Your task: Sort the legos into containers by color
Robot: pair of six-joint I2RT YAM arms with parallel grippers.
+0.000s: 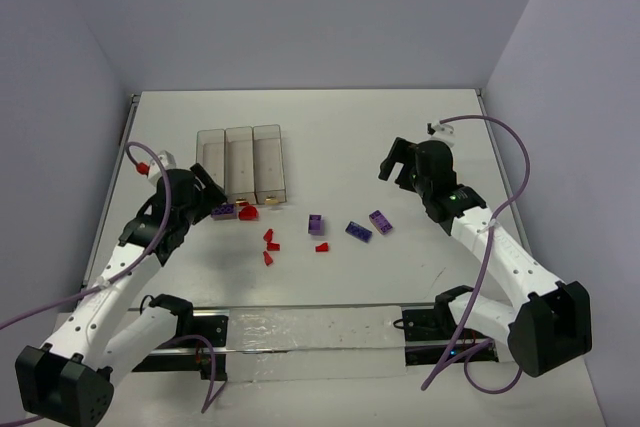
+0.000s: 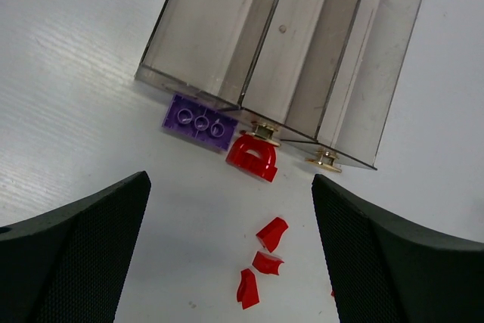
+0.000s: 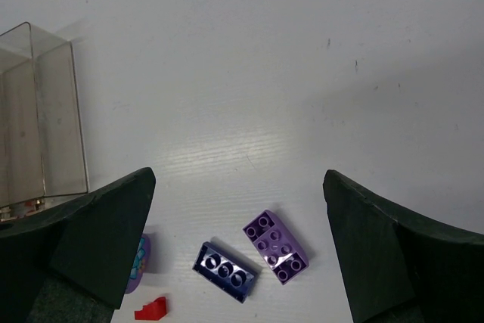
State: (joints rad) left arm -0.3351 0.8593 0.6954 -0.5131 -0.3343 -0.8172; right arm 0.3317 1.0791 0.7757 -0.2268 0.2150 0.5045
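Observation:
The three joined translucent containers [image 1: 240, 162] stand at the back left and look empty; they also show in the left wrist view [image 2: 280, 51]. At their near end lie a purple brick [image 2: 198, 123], a red arch piece [image 2: 255, 156] and two pale yellow pieces [image 2: 264, 131]. Three red wedges [image 2: 268, 263] lie nearer. My left gripper [image 1: 207, 190] is open and empty above them, as the left wrist view [image 2: 231, 262] shows. My right gripper [image 1: 395, 162] is open and empty above a light purple brick [image 3: 276, 246] and a dark purple brick [image 3: 225, 271].
Another purple brick [image 1: 316, 224] and a lone red wedge [image 1: 322, 246] lie mid-table. The right wrist view shows a red bit [image 3: 151, 309] and a purple piece with a flower print [image 3: 138, 262]. Grey walls close the table's back and sides.

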